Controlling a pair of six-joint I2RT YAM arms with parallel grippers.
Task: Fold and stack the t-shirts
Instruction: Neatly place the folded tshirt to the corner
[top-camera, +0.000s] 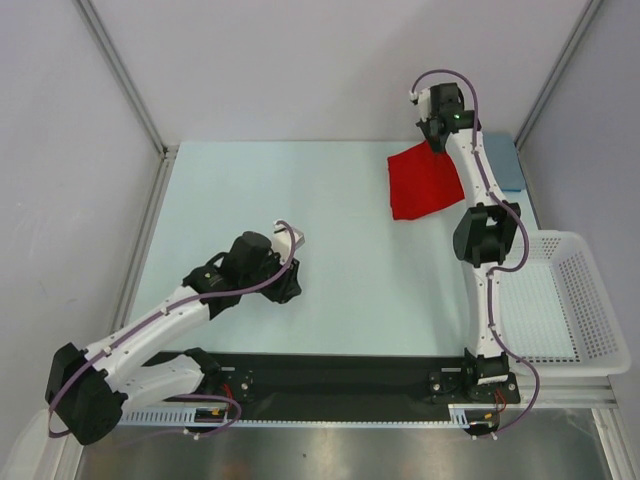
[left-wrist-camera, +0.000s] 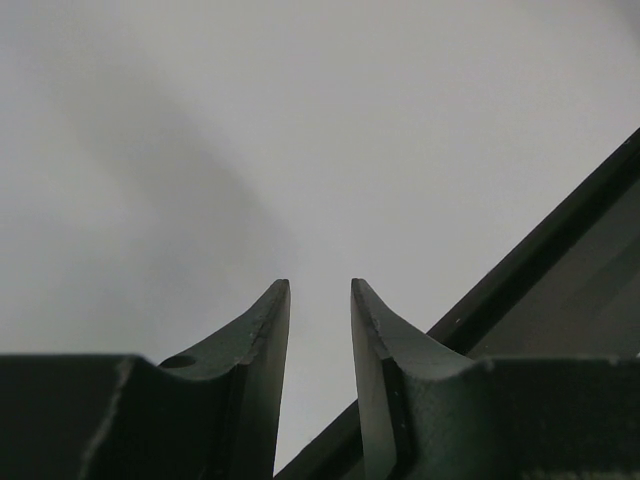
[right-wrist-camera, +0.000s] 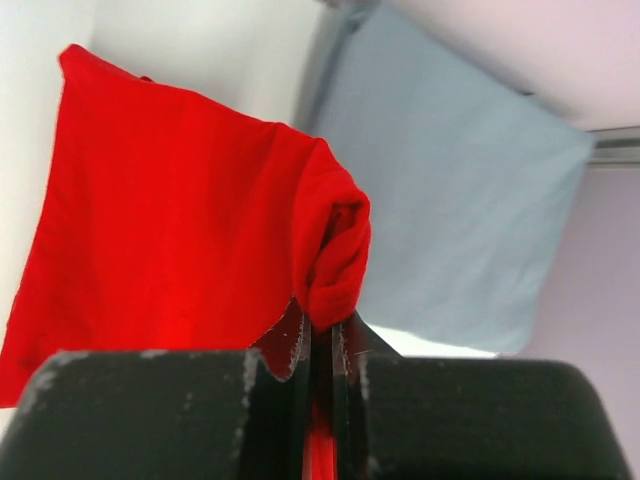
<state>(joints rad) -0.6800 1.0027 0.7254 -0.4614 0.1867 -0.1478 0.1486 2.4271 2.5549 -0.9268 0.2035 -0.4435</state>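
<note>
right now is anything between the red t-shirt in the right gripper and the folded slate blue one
Nothing visible: the bright red cloth t-shirt, pinched in the right gripper, is beside the folded slate blue t-shirt, no object between them.

This is a robot lab test cell. A pale table (top-camera: 330, 290) sits inside plain white panels (top-camera: 300, 70) framed by bare aluminium posts (top-camera: 122, 75). The left arm (top-camera: 160, 325) and right arm (top-camera: 487, 260) are bolted to a black plate (top-camera: 340, 375) at its near edge, with purple cables (top-camera: 443, 72) looped along them. A white basket (top-camera: 590, 300) stands at the right edge. A red shirt (top-camera: 420, 185) and a blue shirt (right-wrist-camera: 450, 200) are the only homely things.
</note>
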